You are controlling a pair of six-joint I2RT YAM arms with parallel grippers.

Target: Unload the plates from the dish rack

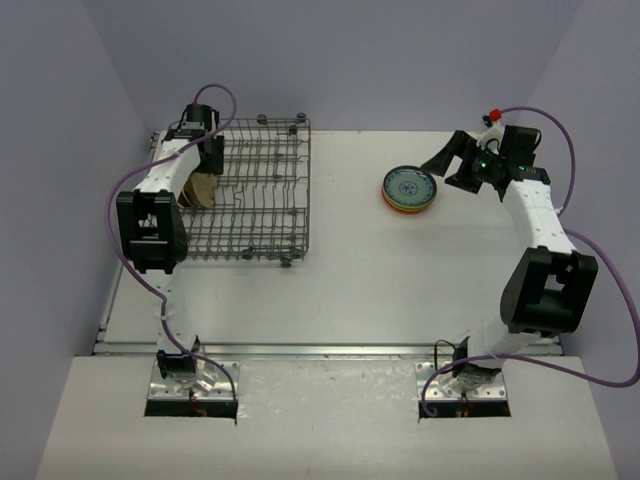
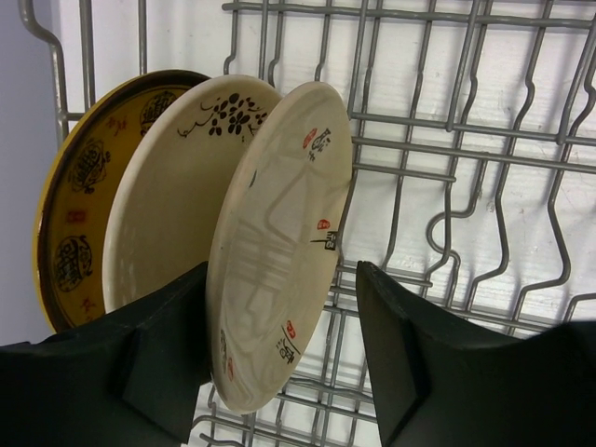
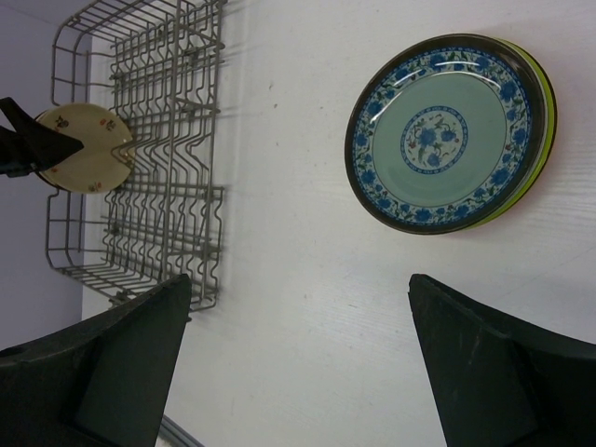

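The grey wire dish rack stands at the far left of the table. Three plates stand on edge at its left end: a yellow-brown patterned one and two showing beige patterned faces. My left gripper is open, its jaws astride the lower part of the nearest beige plate; the right finger is clear of it. My right gripper is open and empty above bare table, just right of a stack topped by a teal-patterned plate with lime green under it.
The stack lies on the table at the back, right of centre, with an orange rim at its bottom. The rack's tines and near wall surround my left gripper. The rack also shows in the right wrist view. Purple walls enclose the table.
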